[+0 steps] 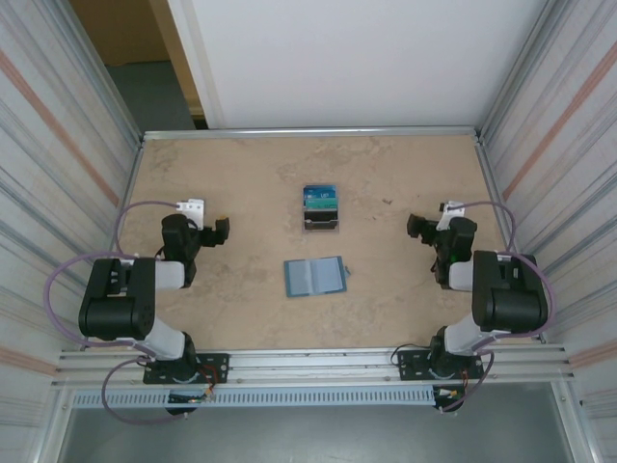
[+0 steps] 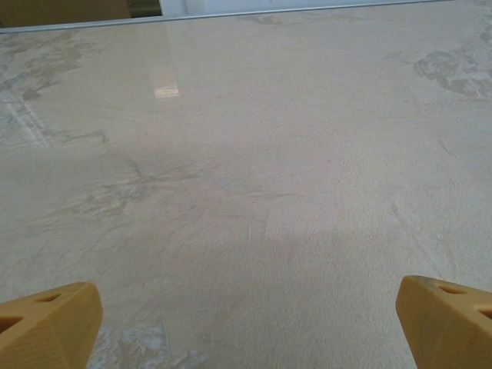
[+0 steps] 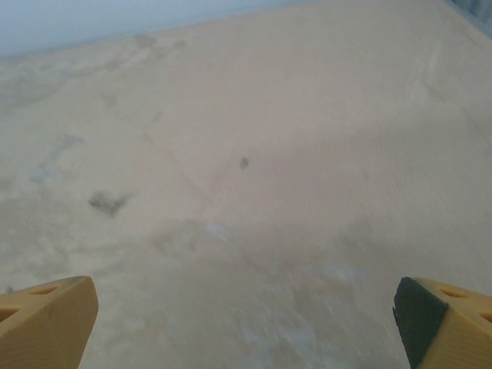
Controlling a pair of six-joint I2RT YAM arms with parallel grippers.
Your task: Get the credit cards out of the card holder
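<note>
My left gripper (image 1: 220, 230) and right gripper (image 1: 416, 228) are both spread and empty. The card holder (image 1: 315, 276) lies open roughly between them, at 6 o'clock from the small stand (image 1: 321, 207). If I tug the credit cards with the holder unpinned, I'd likely drag it along.

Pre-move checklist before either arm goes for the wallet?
1. Left jaws open, nothing held: ok.
2. Right jaws open, nothing held: ok.
3. wallet lies flat and opened, midway between the arms: ok.
4. cards seated in its pockets: cannot tell, too small in the top view.
5. stand sits apart from the wallet, on its far side: ok.
6. Bare table beside the wallet for setting cards down: ok.
</note>
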